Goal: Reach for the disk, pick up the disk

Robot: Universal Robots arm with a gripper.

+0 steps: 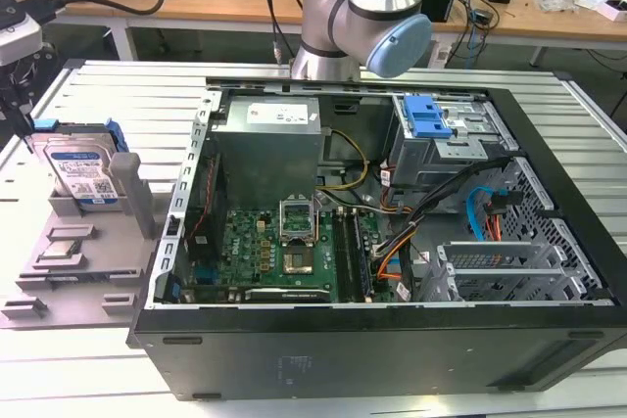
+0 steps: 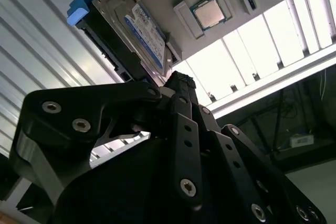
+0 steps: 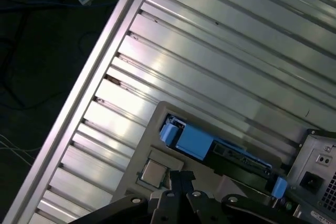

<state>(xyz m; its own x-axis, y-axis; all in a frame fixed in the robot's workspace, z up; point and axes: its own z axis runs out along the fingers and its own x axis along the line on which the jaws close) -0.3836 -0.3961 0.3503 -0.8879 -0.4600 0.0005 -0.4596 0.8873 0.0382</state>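
The disk [image 1: 83, 171] is a silver drive with a white-and-blue label and a blue carrier frame. It stands on edge in a grey holder [image 1: 132, 198] at the exterior view's left, beside the computer case. In the second wrist view the disk [image 2: 137, 34] lies just beyond my gripper [image 2: 178, 80], whose black fingers point at its near end without touching it. In the first wrist view the blue frame of the disk [image 3: 193, 142] sits a short way ahead of the gripper [image 3: 181, 180]. The fingertips are together and hold nothing.
An open computer case [image 1: 549, 340] takes up the middle and the exterior view's right, with a blue latch piece [image 1: 426, 116] inside. A small square chip [image 2: 210, 14] rests in the grey fixture plate [image 1: 73, 281] near the disk. The slatted table's edge [image 3: 89, 77] drops to a dark floor.
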